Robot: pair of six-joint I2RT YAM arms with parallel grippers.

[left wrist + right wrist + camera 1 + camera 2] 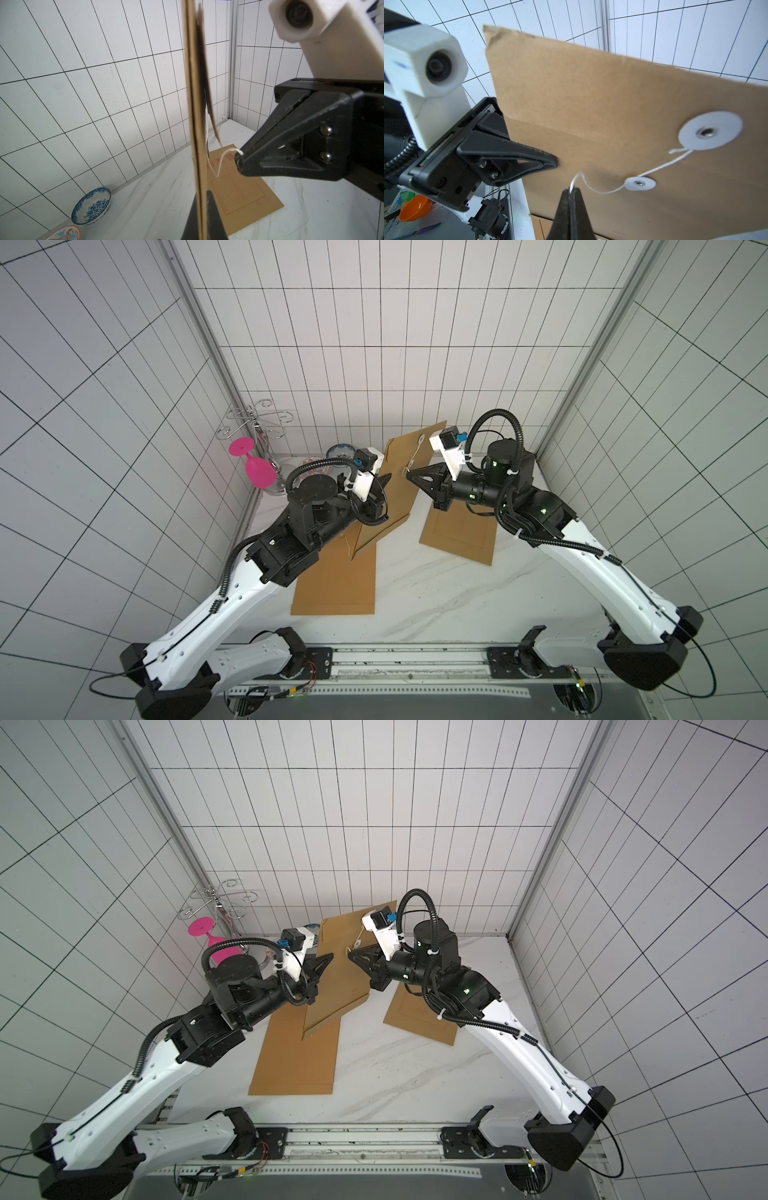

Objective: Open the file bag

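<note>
A brown file bag hangs upright above the table, seen edge-on in the left wrist view. My left gripper is shut on its edge, one finger on each side. On the bag's face are a large white disc and a small white disc. A white string runs from the large disc past the small one. My right gripper is shut on the string's end, a short way off the bag's face.
Two more brown file bags lie flat on the marble table, one at the left front and one under the right arm. A pink goblet, a wire rack and a blue-and-white bowl stand at the back left.
</note>
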